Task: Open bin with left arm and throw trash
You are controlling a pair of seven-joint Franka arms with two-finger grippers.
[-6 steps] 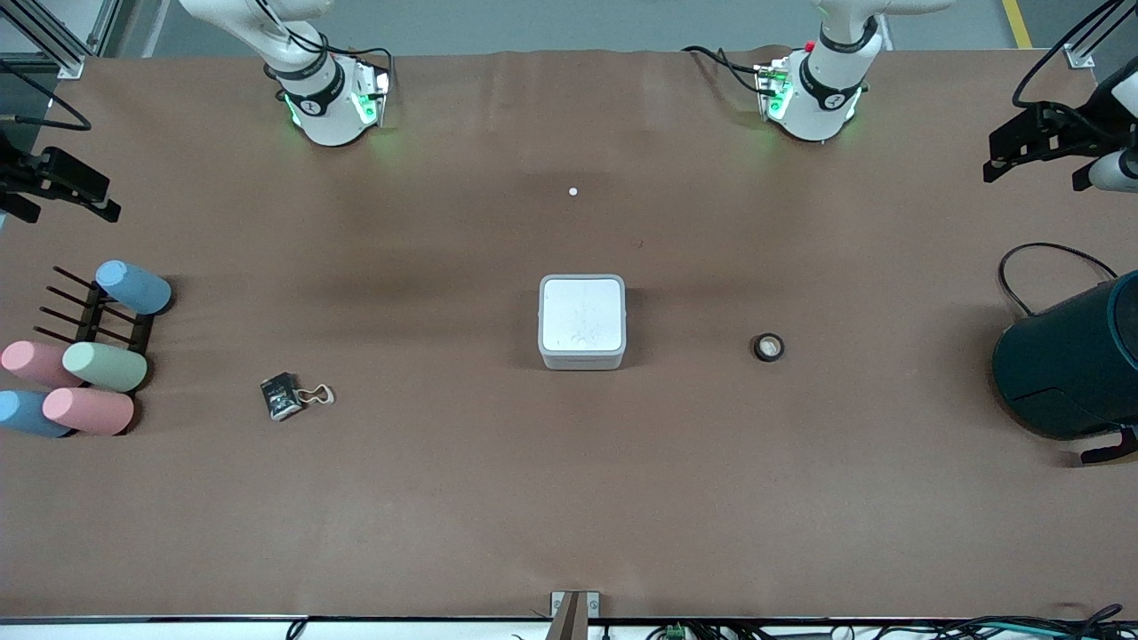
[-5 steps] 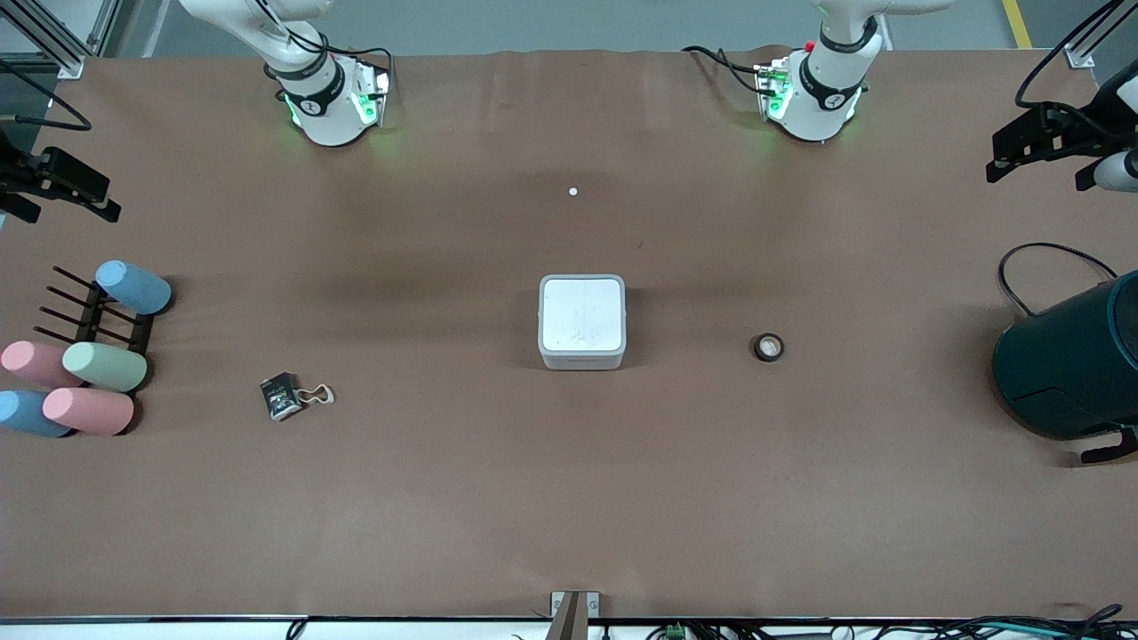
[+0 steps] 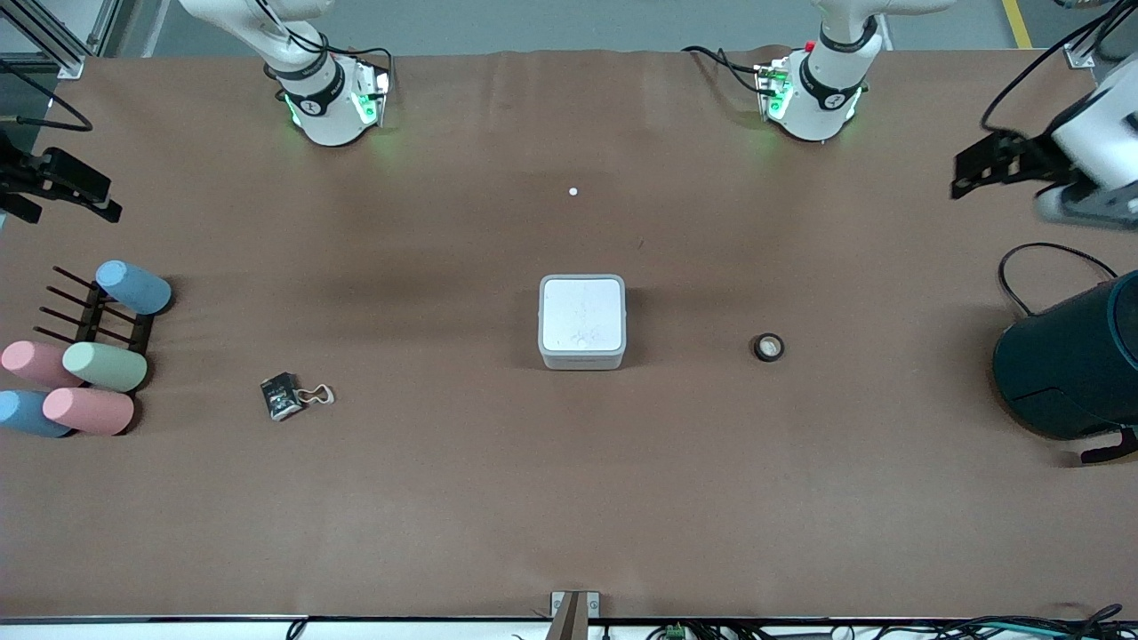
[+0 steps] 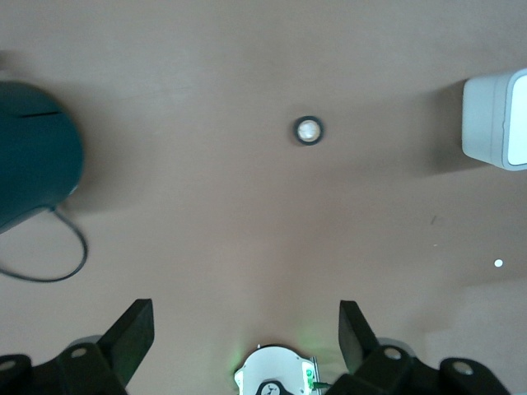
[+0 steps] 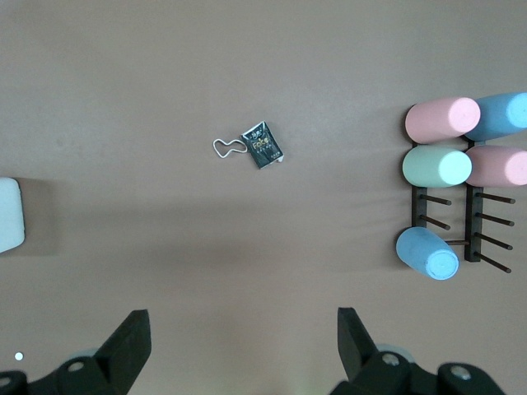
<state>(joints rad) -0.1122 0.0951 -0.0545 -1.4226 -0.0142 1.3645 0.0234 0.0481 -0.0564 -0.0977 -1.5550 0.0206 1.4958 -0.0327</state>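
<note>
One lidded bin (image 3: 581, 321) sat mid-table, flanked by two pieces of trash: a tape ring (image 3: 768, 347) toward the left arm's end, a black packet (image 3: 283, 396) toward the right arm's. Five cups (image 5: 435, 167) showed in the right wrist view. Left gripper (image 4: 243, 329) and right gripper (image 5: 240, 333) hung wide apart, empty.

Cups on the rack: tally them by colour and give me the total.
Blue cups: 2
Pink cups: 2
Green cup: 1
Total: 5 cups, all lying on their sides at the rack at the right arm's end of the table.
</note>
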